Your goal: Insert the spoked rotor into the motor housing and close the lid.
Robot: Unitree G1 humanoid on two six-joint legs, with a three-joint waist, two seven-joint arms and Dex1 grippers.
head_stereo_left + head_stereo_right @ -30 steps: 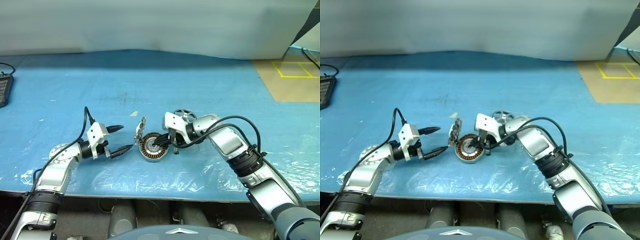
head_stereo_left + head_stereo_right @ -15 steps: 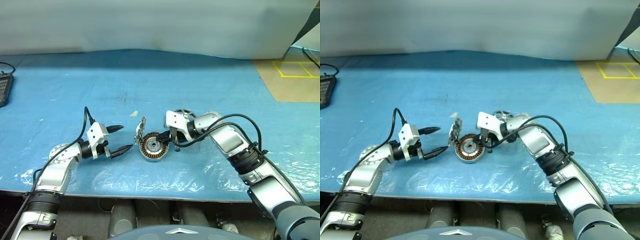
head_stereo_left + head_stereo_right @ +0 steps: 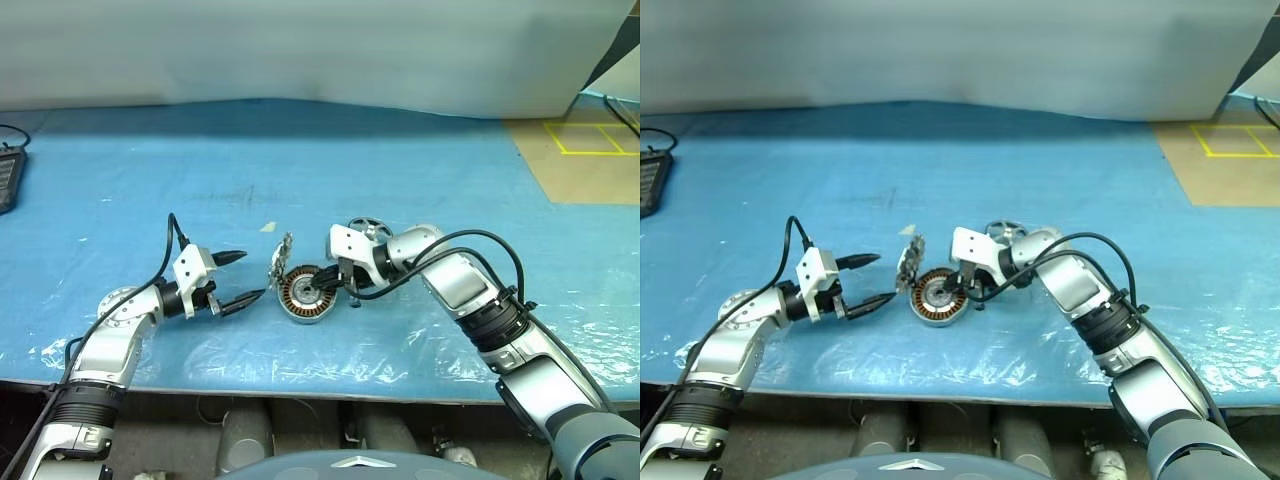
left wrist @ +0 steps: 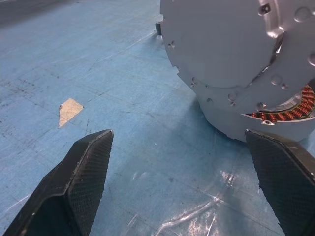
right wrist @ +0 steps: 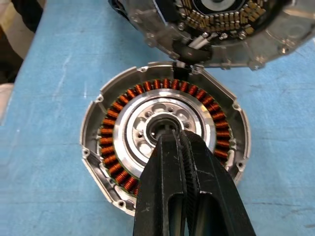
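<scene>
- I'm looking along my left gripper (image 4: 179, 177), its two black fingers (image 4: 74, 182) standing wide apart over the blue mat (image 4: 98, 64).
- The lid (image 4: 231, 44) is showing its plain grey face, standing tilted above the housing (image 4: 290, 115) with its copper windings.
- A tan scrap (image 4: 69, 109) is lying on the mat.

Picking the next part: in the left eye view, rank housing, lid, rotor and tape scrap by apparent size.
1. Housing.
2. Lid, standing near edge-on, so it looks narrow.
3. Rotor, partly hidden: unsure against the lid.
4. Tape scrap.
</scene>
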